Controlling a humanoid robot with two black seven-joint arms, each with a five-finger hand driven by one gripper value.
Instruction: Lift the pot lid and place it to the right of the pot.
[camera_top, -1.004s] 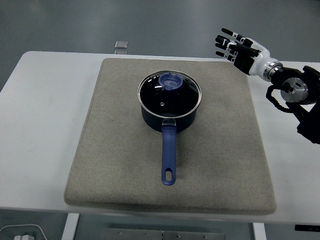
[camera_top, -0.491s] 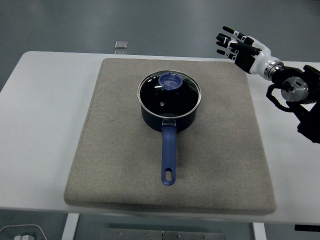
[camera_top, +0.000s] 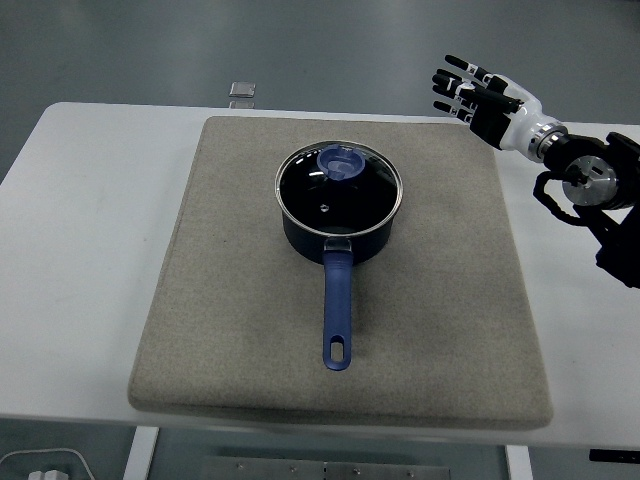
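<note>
Right hand (camera_top: 478, 92) is held high at the far right, fingers spread and empty, well apart from the dark blue long-handled saucepan (camera_top: 339, 212) on the grey felt mat (camera_top: 230, 300). Its glass lid (camera_top: 340, 185) is seated; the round blue knob (camera_top: 341, 161) should be approached from above and pinched squarely before any lift.

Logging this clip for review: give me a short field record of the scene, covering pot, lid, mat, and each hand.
pot: dark blue pot on the grey mat, handle toward the near edge
lid: glass lid seated on the pot, blue knob off centre, toward the far side
right hand: right hand raised beyond the mat's far right corner, fingers spread, holding nothing
left hand: not in view
table: white table
</note>
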